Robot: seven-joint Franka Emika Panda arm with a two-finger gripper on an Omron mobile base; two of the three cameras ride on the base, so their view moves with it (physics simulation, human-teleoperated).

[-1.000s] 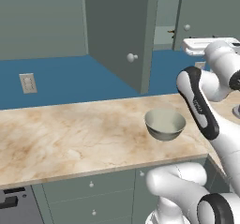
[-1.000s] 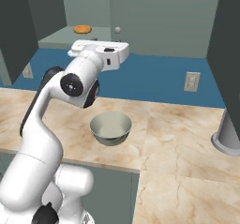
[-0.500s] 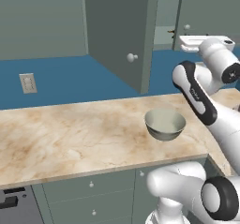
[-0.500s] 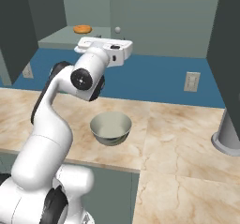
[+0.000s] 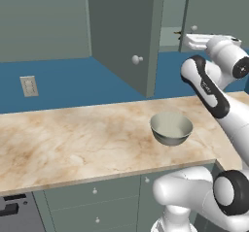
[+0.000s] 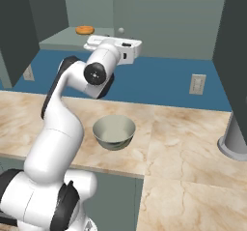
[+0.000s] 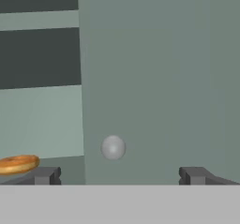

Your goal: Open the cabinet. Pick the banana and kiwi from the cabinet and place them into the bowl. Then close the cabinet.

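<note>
The cabinet's left door [image 5: 121, 32] is swung wide open; its right door [image 5: 214, 8] is closed, with a round white knob [image 7: 113, 147] straight ahead in the hand view. My gripper [image 7: 120, 175] is open and empty, held up at the pale shelf's edge [image 5: 185, 39] [image 6: 89, 45], just in front of the right door. The brown-orange donut [image 6: 85, 30] [image 7: 16, 164] lies on the shelf, left of my left fingertip [image 7: 47, 175]. The kiwi is hidden. The grey bowl [image 5: 171, 128] [image 6: 114, 131] sits empty on the marble counter below the hand.
The open left door juts out over the counter [image 5: 73, 143]. A grey cylinder [image 6: 235, 138] stands at the counter's right end beside a dark panel [image 6: 236, 41]. A wall outlet [image 5: 28, 86] is on the blue backsplash. Drawers [image 5: 92, 192] lie under the counter.
My hand has moved up and inward to the cabinet shelf, with the arm bending higher. The jaws stayed open. Bowl and doors are unmoved.
</note>
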